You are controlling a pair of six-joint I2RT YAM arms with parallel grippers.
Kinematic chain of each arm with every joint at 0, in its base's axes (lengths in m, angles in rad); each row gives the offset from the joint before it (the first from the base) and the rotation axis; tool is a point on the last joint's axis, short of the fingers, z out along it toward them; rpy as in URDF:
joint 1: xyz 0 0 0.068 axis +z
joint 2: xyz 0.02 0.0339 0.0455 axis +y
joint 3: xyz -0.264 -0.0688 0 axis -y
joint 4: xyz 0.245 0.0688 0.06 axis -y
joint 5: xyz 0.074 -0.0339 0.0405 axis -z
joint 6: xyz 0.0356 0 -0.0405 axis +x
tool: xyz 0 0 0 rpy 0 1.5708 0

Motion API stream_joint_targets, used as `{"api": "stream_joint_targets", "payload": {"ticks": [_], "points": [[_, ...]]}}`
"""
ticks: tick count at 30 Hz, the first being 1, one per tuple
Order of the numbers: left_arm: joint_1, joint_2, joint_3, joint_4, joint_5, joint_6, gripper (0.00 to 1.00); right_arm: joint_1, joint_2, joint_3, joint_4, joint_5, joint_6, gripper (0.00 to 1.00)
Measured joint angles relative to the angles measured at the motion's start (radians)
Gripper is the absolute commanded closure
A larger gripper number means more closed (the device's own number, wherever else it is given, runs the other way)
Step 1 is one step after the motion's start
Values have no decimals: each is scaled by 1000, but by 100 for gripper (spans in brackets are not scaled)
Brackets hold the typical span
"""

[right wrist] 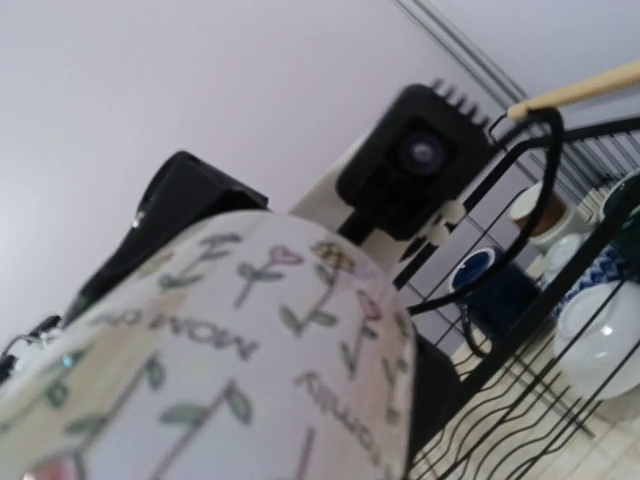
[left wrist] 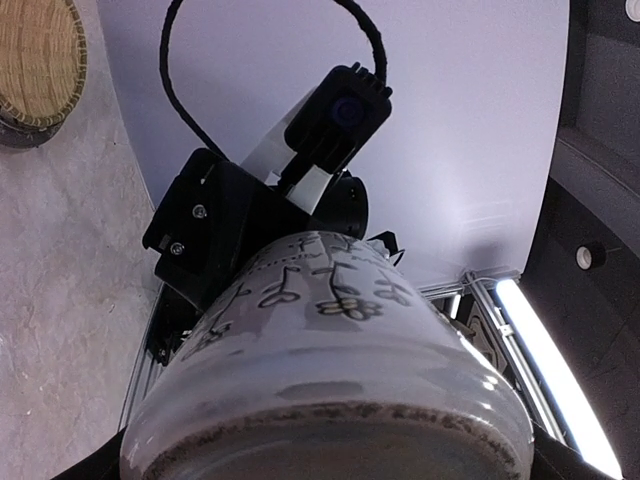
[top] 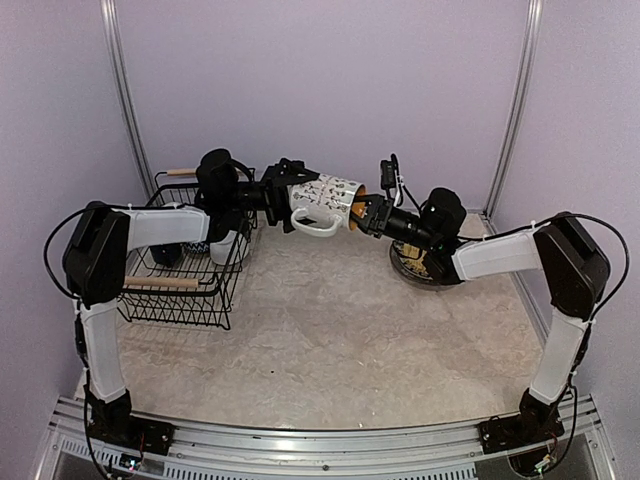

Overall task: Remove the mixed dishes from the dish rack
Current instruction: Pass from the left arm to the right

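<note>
Left gripper [top: 292, 198] is clamped wide across the base end of the white orange-lined mug [top: 325, 202]. The mug lies on its side in the air over the far middle of the bench [top: 330, 350].

Your left arm reaches rightward from above the dish rack [top: 170, 305] at the bench's left edge. Your right arm stretches leftward, with its forearm over the yellowish woven-look plate [top: 410, 272] at the far right.

Your right gripper [top: 358, 213] meets the mug's mouth, but you cannot tell whether it is closed on the rim. In the rack sit the dark blue mug [right wrist: 490, 285] and the white bowl [right wrist: 600, 335].
</note>
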Motion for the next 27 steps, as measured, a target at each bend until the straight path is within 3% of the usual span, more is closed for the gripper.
{"api": "stream_joint_targets", "payload": {"ticks": [3,6,16,21,27], "points": [[0,0,3,11,1,-6,82,0,14,0,31,1,31,89],[0,0,4,13,18,-2,73,-5,16,0,25,26,57,100],[5,-28,-33,-89,5,102,5,-6,20,-7,-10,28,47,100],[24,-116,-71,-296,-18,273,1,8,2,-32,-40,45,11,100],[124,-249,-71,-571,-78,521,1,6,-90,-57,-177,89,-76,100]]}}
